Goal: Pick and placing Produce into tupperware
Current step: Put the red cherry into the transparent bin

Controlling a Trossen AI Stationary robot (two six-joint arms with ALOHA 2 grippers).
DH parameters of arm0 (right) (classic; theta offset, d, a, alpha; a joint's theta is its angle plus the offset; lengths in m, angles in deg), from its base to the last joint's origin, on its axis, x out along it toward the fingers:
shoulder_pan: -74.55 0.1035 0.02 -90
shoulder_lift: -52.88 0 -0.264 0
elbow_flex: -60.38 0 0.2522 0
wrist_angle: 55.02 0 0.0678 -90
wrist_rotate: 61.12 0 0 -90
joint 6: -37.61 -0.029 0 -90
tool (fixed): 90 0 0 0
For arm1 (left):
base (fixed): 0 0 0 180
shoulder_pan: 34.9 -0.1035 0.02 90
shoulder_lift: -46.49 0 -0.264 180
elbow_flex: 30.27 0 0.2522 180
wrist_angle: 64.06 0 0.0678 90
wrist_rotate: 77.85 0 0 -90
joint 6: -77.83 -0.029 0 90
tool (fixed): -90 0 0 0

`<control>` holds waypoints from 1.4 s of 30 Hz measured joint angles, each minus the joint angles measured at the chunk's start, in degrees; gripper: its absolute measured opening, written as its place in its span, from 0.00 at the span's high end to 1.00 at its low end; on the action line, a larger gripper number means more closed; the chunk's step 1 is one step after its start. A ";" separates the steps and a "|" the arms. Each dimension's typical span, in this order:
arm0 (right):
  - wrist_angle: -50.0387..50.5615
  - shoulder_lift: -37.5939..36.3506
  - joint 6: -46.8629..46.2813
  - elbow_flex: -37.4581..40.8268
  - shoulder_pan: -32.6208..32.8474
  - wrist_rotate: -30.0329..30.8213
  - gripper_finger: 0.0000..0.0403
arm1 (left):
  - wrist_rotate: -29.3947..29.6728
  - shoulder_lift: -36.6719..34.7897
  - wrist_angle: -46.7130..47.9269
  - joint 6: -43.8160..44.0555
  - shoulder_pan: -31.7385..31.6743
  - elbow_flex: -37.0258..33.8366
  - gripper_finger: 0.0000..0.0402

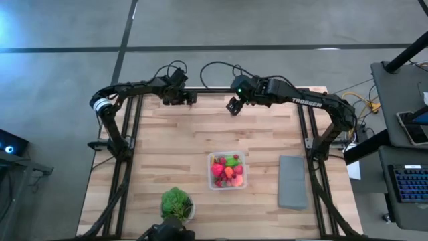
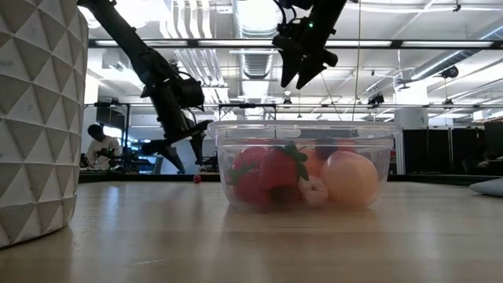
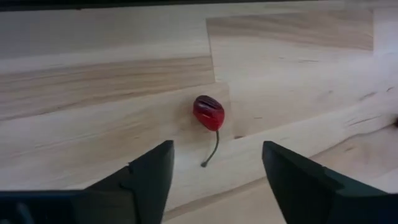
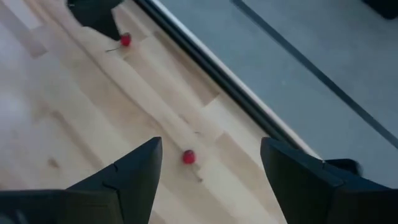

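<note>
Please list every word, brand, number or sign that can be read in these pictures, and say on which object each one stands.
"TROSSEN" in white letters, on the upper side of the right arm, seen in the high view; the letters are small but legible.
The keyboard at the right edge of the high view has keys, but their markings are too small to read.
In the low view and both wrist views: no readable text.

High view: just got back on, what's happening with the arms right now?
Both arms work the table's far edge. The left pincer hovers open over a small red stemmed cherry on the wood. The right pincer is open above another small red cherry. The clear rectangular plastic container already holds several pieces of toy produce.
</note>
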 joint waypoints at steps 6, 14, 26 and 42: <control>-1.00 0.00 1.64 0.00 -3.85 -0.98 0.34 | 0.16 0.05 -0.08 0.26 -0.01 -0.07 0.36; -2.55 -0.02 3.06 0.00 -7.40 -1.02 0.34 | 0.29 2.43 -2.19 4.48 0.02 -0.11 0.36; -4.02 -0.03 3.31 0.00 -8.56 -1.05 0.34 | 1.64 3.93 -3.26 8.99 0.66 -0.15 0.53; -4.39 -0.04 4.55 0.45 -8.56 -1.07 0.34 | 6.04 4.22 -5.43 18.40 2.55 -0.28 0.64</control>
